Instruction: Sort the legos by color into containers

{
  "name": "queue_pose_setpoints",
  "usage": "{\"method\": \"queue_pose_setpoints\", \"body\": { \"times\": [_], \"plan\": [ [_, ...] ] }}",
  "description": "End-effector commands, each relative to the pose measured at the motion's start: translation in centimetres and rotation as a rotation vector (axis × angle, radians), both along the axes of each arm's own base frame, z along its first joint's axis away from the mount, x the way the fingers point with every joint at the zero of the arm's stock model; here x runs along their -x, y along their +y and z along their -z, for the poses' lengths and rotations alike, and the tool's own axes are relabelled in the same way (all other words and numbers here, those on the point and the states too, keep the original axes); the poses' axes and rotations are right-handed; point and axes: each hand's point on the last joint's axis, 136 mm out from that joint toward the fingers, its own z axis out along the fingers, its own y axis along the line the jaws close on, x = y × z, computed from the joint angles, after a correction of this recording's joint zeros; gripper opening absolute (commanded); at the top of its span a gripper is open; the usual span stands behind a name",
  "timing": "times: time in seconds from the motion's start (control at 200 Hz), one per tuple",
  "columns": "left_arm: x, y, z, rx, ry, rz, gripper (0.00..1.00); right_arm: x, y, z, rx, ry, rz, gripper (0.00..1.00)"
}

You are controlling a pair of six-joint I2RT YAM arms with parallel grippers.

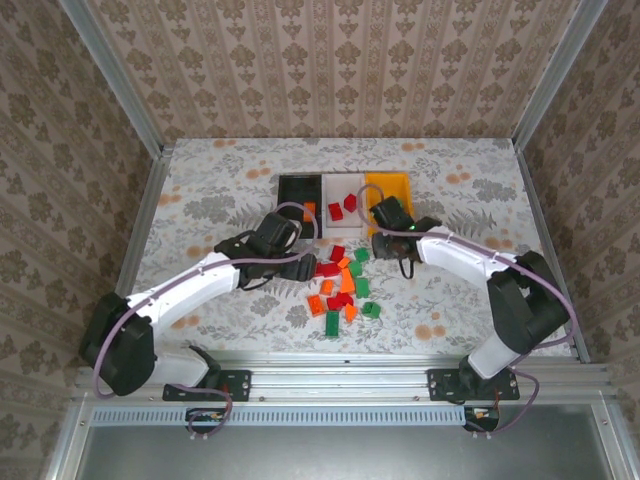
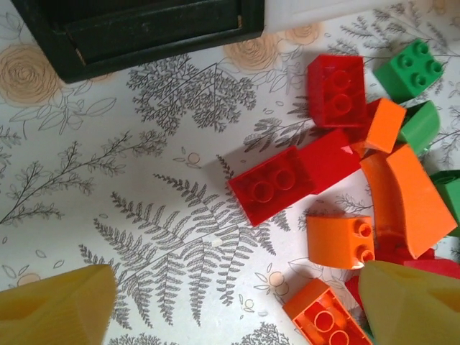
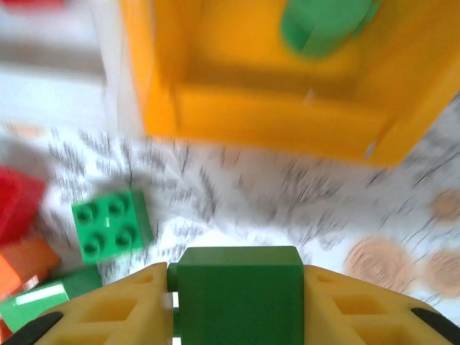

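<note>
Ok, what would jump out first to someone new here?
A jumble of red, orange and green legos lies in the middle of the table. Beyond it sit a black bin, a white bin and an orange-yellow bin in a row. The right end effector grips a green brick facing the orange-yellow bin.

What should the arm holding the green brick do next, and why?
Probably move forward over the orange-yellow bin and release. The right fingers are clamped on the green brick, the bin lies just ahead, and a green piece already sits in it.
</note>
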Motion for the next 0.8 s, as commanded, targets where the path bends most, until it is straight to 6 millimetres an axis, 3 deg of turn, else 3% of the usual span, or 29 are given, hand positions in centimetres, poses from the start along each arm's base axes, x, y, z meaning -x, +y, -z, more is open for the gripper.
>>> {"method": "queue_pose_setpoints", "body": {
  "times": [0.0, 0.07, 0.17, 0.33, 0.635, 0.795],
  "plan": [
    [-0.8, -0.6, -1.4, 0.082, -0.041, -0.022, 1.00, -3.2, -3.0, -3.1, 0.029, -0.063, 0.059, 0.42],
    [-1.0, -0.9, -2.5, 0.109, -0.056, -0.029, 1.00, -5.2, -3.7, -4.2, 0.011, -0.089, 0.088, 0.42],
    [-1.6, -0.8, -4.1, 0.166, -0.053, -0.074, 1.00, -8.0, -3.2, -5.2, 0.004, -0.112, 0.085, 0.42],
    [-2.1, -1.4, -4.8, 0.317, 0.050, -0.146, 1.00, -12.1, -2.6, -4.3, 0.012, -0.084, 0.083, 0.43],
    [-3.2, -4.4, -5.7, 0.400, 0.177, -0.131, 0.98, -13.8, -1.9, -1.9, 0.038, -0.003, 0.058, 0.47],
    [-4.4, -5.4, -6.5, 0.382, 0.181, -0.100, 0.98, -14.0, -2.1, -1.8, 0.024, 0.001, 0.064, 0.58]
  ]
}}
